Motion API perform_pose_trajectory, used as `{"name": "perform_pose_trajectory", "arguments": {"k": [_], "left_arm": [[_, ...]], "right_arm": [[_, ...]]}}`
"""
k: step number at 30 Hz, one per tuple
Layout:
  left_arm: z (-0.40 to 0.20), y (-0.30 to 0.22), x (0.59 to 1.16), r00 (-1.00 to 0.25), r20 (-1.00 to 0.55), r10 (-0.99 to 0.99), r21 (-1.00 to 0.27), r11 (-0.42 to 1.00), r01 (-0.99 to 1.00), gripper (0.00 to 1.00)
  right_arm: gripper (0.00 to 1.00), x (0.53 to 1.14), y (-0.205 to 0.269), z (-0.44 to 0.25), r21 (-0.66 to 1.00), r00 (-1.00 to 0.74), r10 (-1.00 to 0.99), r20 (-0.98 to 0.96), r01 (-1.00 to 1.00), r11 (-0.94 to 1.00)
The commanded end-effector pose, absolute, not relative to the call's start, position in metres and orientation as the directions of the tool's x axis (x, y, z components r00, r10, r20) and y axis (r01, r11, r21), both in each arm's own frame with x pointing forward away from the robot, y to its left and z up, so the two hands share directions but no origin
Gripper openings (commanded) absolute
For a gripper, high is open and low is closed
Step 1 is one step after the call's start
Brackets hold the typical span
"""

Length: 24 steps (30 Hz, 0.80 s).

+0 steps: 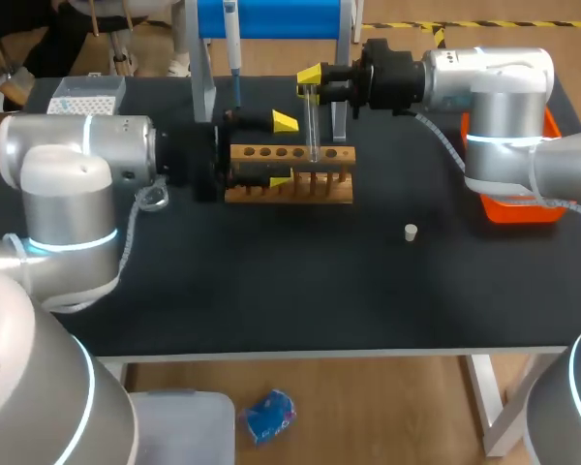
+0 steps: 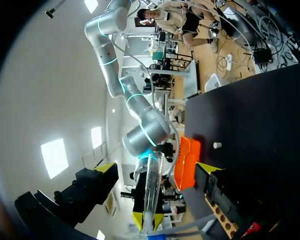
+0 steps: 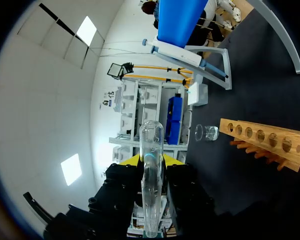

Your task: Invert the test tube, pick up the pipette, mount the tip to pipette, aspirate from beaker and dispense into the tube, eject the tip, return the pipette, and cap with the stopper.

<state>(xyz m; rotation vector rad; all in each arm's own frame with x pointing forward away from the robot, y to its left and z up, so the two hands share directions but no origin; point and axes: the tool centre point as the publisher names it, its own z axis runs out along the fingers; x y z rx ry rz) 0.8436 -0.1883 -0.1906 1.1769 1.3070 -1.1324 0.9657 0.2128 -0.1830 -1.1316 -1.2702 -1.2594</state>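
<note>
Head view: R tool (image 1: 310, 79) horizontal, clamped on upright tube (image 1: 313, 131) above rack (image 1: 341, 191).

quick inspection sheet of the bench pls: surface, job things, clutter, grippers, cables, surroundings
surface: black table, dark matte top
job's things: test tube upright over the wooden rack; pipette hanging on its stand; tip box back left; beaker past the rack's left end; stopper lying alone, front right of the rack
clutter: orange tray at the right edge
grippers: right gripper shut on the test tube; left gripper open at the rack's left end
cables: one cable hangs off the left arm, another off the right
surroundings: people and shelving around the lab
</note>
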Motion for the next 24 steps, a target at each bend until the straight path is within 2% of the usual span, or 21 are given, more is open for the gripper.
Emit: {"name": "perform_pose_trajectory", "arguments": {"k": [1, 24], "left_arm": [[-0.193, -0.198, 0.848, -0.011, -0.998, 0.056, -0.005, 0.101, 0.995, 1.00], [-0.175, -0.231, 0.854, 0.058, -0.997, 0.045, 0.060, 0.051, 0.997, 1.00]], "right_arm": [[0.00, 0.965, 0.212, -0.183, 0.087, -0.086, -0.020, 0.996, 0.996, 0.027], [0.00, 0.965, 0.212, -0.183, 0.087, -0.086, -0.020, 0.996, 0.996, 0.027]]}}
